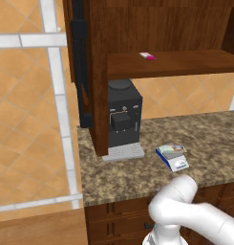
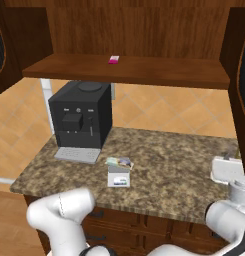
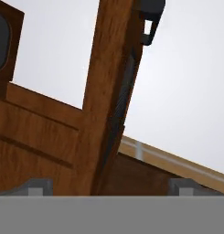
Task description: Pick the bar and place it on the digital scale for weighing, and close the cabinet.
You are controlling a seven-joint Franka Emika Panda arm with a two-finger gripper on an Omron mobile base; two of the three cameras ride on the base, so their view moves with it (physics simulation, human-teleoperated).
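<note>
The bar (image 1: 171, 149) (image 2: 119, 162), in a pale greenish-tan wrapper, lies flat on the digital scale (image 1: 176, 163) (image 2: 118, 179), mid-counter in front of the coffee machine. The dark brown cabinet (image 1: 161, 28) (image 2: 134, 25) stands with both doors swung out: the left door (image 1: 79, 62) and the right door (image 2: 241, 80). My white hand (image 2: 227, 170) hovers at the counter's right end, beside the right door. In the hand view my gripper (image 3: 112, 187) is open and holds nothing. It faces the door's edge (image 3: 114, 91), with the black handle (image 3: 150, 18) above.
A black coffee machine (image 1: 123, 119) (image 2: 81, 117) stands on the granite counter (image 1: 137, 177) (image 2: 184, 170) under the shelf. A small pink-and-white item (image 1: 147, 56) (image 2: 114, 59) lies on the cabinet shelf. Drawers run below the counter front.
</note>
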